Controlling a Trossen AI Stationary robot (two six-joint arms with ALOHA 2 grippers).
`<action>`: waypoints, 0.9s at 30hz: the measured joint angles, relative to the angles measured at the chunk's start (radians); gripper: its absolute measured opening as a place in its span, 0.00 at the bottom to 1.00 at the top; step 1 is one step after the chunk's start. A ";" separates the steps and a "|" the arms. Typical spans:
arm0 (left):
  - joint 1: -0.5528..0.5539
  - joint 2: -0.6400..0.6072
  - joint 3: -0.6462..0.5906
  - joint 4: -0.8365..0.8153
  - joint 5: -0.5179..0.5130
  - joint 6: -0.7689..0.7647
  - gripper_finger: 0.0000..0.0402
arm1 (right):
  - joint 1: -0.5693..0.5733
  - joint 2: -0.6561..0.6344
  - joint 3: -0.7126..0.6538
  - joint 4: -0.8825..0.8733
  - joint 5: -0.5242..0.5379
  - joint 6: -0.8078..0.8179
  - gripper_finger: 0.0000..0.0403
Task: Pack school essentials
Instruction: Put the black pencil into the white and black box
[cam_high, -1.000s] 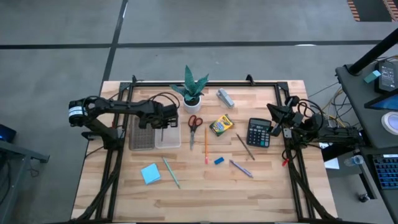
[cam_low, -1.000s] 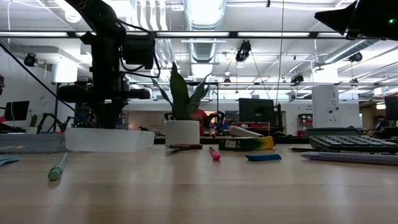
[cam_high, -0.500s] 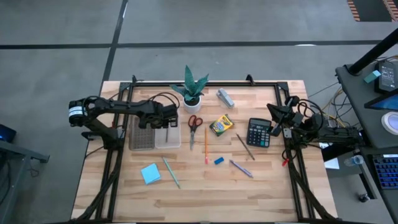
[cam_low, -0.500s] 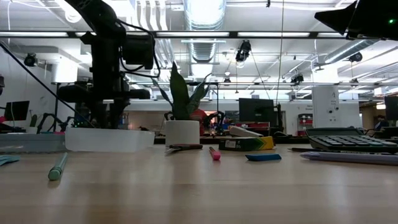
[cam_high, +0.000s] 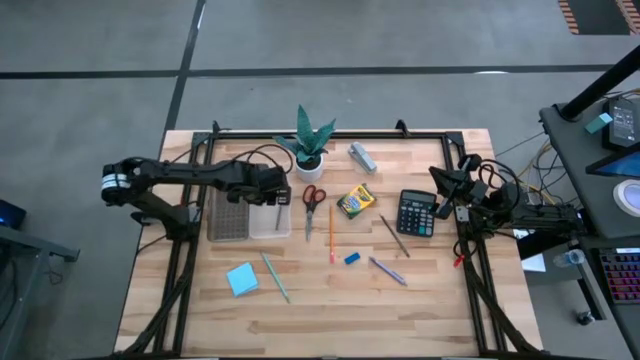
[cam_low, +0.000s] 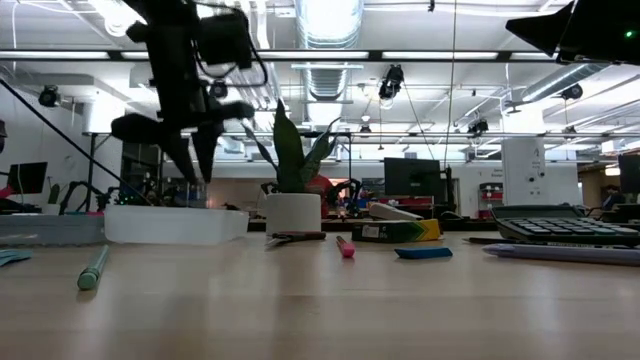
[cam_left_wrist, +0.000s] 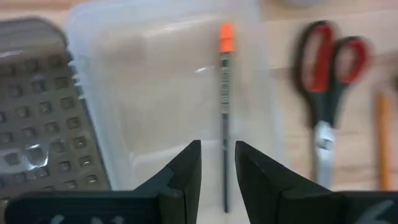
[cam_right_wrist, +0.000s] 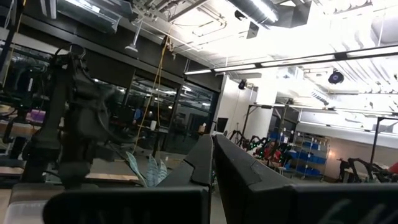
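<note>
My left gripper (cam_high: 277, 196) (cam_low: 198, 165) hangs open above the clear plastic box (cam_high: 268, 216), touching nothing. In the left wrist view a dark pencil with an orange end (cam_left_wrist: 224, 112) lies flat on the floor of the clear box (cam_left_wrist: 143, 93), below the gripper (cam_left_wrist: 217, 165). On the table lie the red-handled scissors (cam_high: 313, 196), the yellow-green crayon box (cam_high: 355, 201), the blue eraser (cam_high: 352, 258), the light-blue notepad (cam_high: 241, 279), a green pen (cam_high: 274, 276), an orange pencil (cam_high: 331, 232) and two more pens (cam_high: 393, 236) (cam_high: 387, 270). My right gripper (cam_high: 440, 180) waits shut at the table's right edge.
A grey gridded tray (cam_high: 227, 212) lies against the box's left side. A potted plant (cam_high: 309, 148) and a grey stapler (cam_high: 362, 157) stand near the far edge, a black calculator (cam_high: 416, 213) toward the right. The near part of the table is bare wood.
My left gripper has risen a little over the clear box; in the low view its fingers stood at about the box's rim and now hang a little above it. The gripper has shifted slightly toward the table's right. The pencil stays lying in the box.
</note>
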 joint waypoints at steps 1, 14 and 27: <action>-0.016 -0.015 0.004 0.001 -0.005 0.005 0.20 | 0.000 0.000 0.000 0.000 0.000 0.000 0.02; -0.253 -0.145 0.006 0.082 -0.056 0.306 0.20 | 0.000 0.000 0.000 0.002 0.000 0.030 0.02; -0.358 -0.142 -0.090 0.427 -0.194 1.042 0.20 | 0.000 0.021 0.008 0.046 -0.124 0.276 0.02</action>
